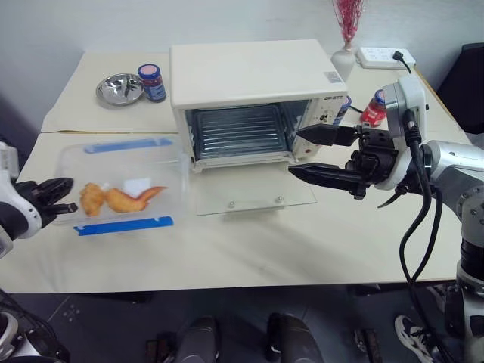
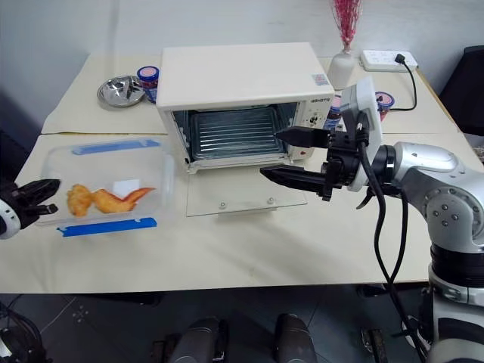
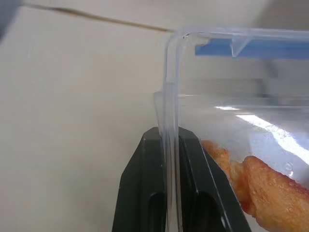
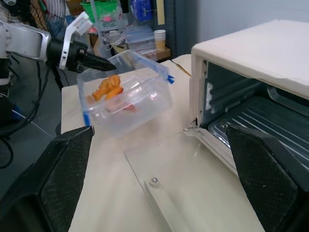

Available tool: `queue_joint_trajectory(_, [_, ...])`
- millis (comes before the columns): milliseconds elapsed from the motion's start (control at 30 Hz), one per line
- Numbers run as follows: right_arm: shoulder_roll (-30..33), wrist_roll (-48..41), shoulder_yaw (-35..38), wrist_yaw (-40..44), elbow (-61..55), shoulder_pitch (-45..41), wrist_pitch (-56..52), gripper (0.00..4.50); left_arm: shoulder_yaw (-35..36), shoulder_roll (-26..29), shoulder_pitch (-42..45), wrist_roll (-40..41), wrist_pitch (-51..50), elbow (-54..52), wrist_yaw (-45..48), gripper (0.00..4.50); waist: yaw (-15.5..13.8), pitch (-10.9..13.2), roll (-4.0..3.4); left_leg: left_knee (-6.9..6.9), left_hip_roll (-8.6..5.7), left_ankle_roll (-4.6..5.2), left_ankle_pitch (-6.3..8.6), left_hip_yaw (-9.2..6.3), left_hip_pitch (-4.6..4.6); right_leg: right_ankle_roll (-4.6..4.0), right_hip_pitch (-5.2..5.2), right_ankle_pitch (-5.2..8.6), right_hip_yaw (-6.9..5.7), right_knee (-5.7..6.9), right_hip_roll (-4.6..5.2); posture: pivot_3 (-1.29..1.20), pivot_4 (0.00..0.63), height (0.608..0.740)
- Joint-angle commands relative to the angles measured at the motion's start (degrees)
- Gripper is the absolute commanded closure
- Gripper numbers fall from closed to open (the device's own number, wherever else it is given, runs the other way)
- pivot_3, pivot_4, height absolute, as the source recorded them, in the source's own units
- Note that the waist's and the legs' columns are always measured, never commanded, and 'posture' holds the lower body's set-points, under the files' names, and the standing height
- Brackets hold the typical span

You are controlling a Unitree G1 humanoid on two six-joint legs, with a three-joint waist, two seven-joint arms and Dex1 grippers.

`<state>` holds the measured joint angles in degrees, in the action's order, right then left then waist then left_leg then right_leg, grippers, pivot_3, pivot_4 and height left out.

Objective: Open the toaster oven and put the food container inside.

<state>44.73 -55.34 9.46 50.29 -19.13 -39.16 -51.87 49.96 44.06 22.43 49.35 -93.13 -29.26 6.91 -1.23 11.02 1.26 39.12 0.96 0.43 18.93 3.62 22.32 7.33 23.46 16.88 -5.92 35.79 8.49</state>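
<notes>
Carry the pinched box level into the open oven

The left pincer (image 3: 166, 183) is pressed together on the short end wall of the food container (image 1: 121, 185), at the left of the frame and, judging by the right wrist view, lifted off the tabletop (image 1: 249, 249). Holding by 1 thin wall, it should travel slowly and level toward the toaster oven (image 1: 249, 98) at upper centre, door down. The right pincer (image 1: 327, 153) hangs spread beside the opening.
</notes>
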Motion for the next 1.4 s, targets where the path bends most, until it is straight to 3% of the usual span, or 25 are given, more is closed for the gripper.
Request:
queue_joint_trajectory(33, [1.53,-1.10,3.15,-0.83,-0.91,0.53,-0.25,0.00,-5.05,1.86,4.90,12.00,0.63,2.43,-2.35,4.47,0.00,0.00,0.00,0.00,-0.03,0.00,0.00,0.01,-0.01,0.00,0.00,0.00,-0.01,0.02,0.00,0.00,0.150,0.740])
queue_joint_trajectory(100, [1.70,-1.30,3.49,-1.13,-1.01,0.64,-0.48,0.00,-8.43,2.41,6.11,14.79,0.63,3.51,-4.63,4.47,0.00,0.00,0.00,0.01,-0.05,-0.01,-0.01,0.01,-0.02,0.00,-0.02,0.00,0.00,0.02,-0.01,0.00,0.150,0.740])
queue_joint_trajectory(300, [3.19,-1.20,7.64,-1.22,-2.64,6.39,0.63,0.00,-22.93,-3.71,17.59,15.94,0.63,8.91,-10.22,4.47,-0.37,0.01,0.02,0.02,-0.23,0.01,-0.01,0.04,0.01,0.00,-0.05,0.00,-0.03,0.00,-0.05,0.00,0.150,0.740])
queue_joint_trajectory(667, [3.12,-3.17,13.41,-5.26,-8.23,14.26,0.77,0.00,-36.27,-12.64,29.01,-0.37,1.05,13.15,-15.36,4.47,-0.02,0.01,0.03,-0.02,-0.17,0.01,-0.04,0.17,0.00,0.03,0.00,-0.01,0.01,-0.02,-0.16,0.00,0.150,0.740])
queue_joint_trajectory(800, [2.90,-3.84,14.28,-6.43,-9.41,16.02,1.13,0.00,-36.44,-17.08,29.17,-5.78,1.38,13.21,-16.85,4.47,-0.29,0.01,0.04,0.02,-0.19,0.01,-0.04,0.17,0.02,0.03,-0.02,-0.01,0.01,-0.04,-0.15,0.00,0.150,0.740])
queue_joint_trajectory(933, [3.36,-4.10,14.50,-7.37,-10.11,17.02,1.48,0.00,-34.33,-21.47,29.28,-9.16,1.21,12.92,-16.59,3.28,-0.35,0.02,0.04,0.06,-0.21,0.01,-0.04,0.16,0.04,0.03,-0.04,-0.01,-0.01,-0.04,-0.15,0.00,0.150,0.740])
queue_joint_trajectory(1100, [4.77,-2.31,13.61,-6.20,-9.67,18.41,2.44,0.00,-29.36,-22.61,31.20,-6.01,0.63,11.45,-9.79,1.79,-0.31,0.02,0.04,0.06,-0.20,0.01,-0.05,0.17,0.05,0.03,-0.03,-0.01,-0.03,-0.04,-0.15,0.00,0.150,0.740])
queue_joint_trajectory(1300, [5.88,-1.73,12.78,-4.00,-8.97,18.55,3.37,0.00,-21.88,-20.05,32.59,-0.46,0.70,8.70,-0.82,1.79,-0.17,0.02,0.04,0.05,-0.18,0.01,-0.05,0.19,0.04,0.03,-0.04,-0.01,-0.03,-0.04,-0.16,0.00,0.150,0.740])
queue_joint_trajectory(1400, [6.29,-2.50,12.24,-2.79,-9.13,18.20,2.98,0.00,-18.84,-15.82,31.60,2.72,1.41,8.34,4.69,1.79,-0.13,0.02,0.04,0.06,-0.18,0.01,-0.05,0.18,0.04,0.03,-0.04,-0.01,-0.03,-0.04,-0.16,0.00,0.150,0.740])
